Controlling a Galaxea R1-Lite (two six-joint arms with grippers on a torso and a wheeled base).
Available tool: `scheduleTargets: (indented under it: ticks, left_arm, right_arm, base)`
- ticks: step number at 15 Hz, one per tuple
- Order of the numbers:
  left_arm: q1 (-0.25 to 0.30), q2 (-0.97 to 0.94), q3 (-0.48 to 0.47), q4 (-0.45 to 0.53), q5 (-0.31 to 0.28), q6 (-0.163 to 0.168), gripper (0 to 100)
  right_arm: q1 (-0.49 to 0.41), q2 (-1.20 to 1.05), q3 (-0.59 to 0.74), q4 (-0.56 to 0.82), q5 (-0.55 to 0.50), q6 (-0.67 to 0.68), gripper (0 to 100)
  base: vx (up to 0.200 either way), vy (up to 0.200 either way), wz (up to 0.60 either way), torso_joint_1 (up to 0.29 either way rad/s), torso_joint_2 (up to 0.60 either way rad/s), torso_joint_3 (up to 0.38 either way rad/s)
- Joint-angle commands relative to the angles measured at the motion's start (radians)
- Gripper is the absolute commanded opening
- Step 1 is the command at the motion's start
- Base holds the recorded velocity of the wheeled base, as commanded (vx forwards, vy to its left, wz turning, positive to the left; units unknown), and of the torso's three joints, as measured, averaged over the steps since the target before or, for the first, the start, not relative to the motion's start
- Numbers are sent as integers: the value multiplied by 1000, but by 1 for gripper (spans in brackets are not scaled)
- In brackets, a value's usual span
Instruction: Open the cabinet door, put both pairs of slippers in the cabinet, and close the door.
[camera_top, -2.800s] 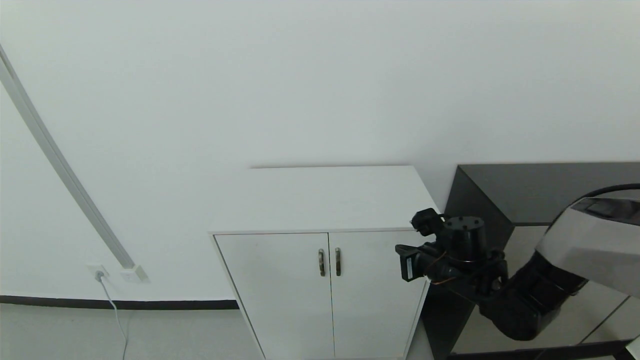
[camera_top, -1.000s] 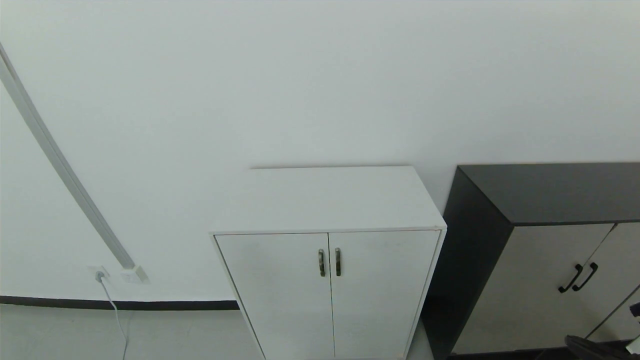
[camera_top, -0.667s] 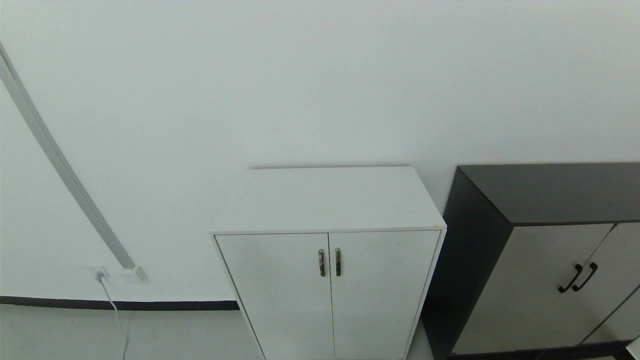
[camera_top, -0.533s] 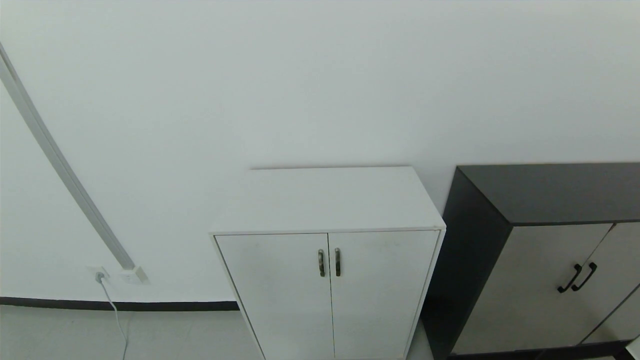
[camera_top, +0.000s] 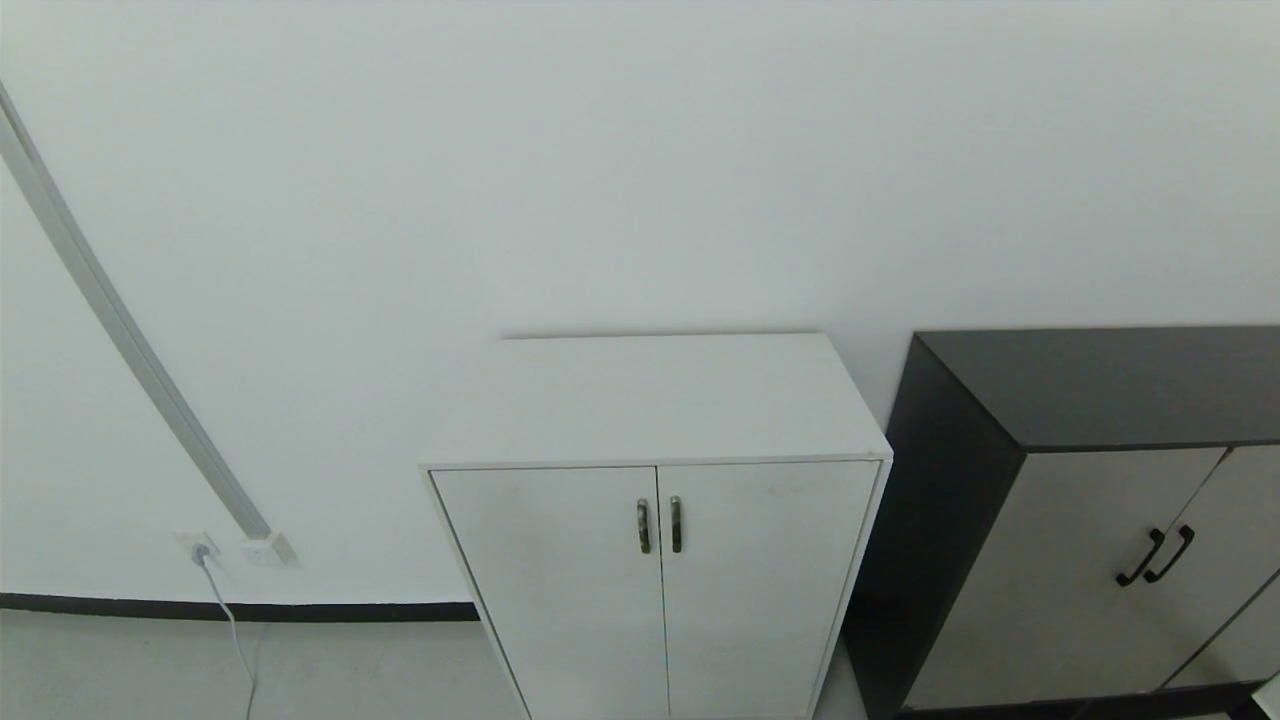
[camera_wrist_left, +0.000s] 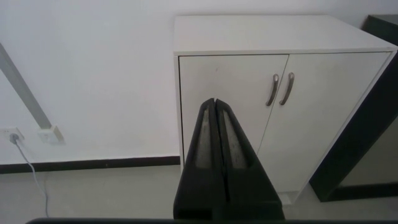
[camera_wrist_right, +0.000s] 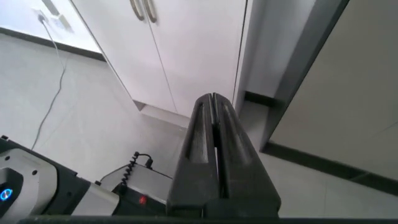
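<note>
- White cabinet (camera_top: 655, 400): standing against the wall, just beside a dark cabinet (camera_top: 1100, 385); doors apparently sitting fully shut, twin handles (camera_top: 659, 524) flanking the centre seam.
- Left gripper (camera_wrist_left: 215, 102), right gripper (camera_wrist_right: 213, 96): jaws pressing together, both hanging apart from the doors.
- Risk: with the handles sitting so close together, a jaw may end up catching both or slipping off.

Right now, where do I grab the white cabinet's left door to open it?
Its vertical bar handle, mid-length, approached from the front, jaws opened to straddle it sideways. The bar stands off the door at its inner edge, where a pull should swing it easiest.
</note>
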Motion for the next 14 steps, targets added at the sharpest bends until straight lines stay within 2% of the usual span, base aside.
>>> scheduleTargets:
  ticks: [1,6,9,12,13,14]
  left_arm:
    - [0,0,0,0,0,0,0]
    - [0,0,0,0,0,0,0]
    - [0,0,0,0,0,0,0]
    - [0,0,0,0,0,0,0]
    - [0,0,0,0,0,0,0]
    - [0,0,0,0,0,0,0]
  right_arm:
    - [-52,-69,9,3,1,-3,0]
    - [-156,-158,8,7,10,-33,0]
    - [-127,-232,8,10,46,-98,0]
    - [-15,-248,9,9,52,-93,0]
    - [-23,-219,8,10,50,-96,0]
    - [-69,-204,6,10,47,-99,0]
  base:
    - [0,0,0,0,0,0]
    - [0,0,0,0,0,0]
    - [0,0,0,0,0,0]
    - [0,0,0,0,0,0]
    - [0,0,0,0,0,0]
    - [0,0,0,0,0,0]
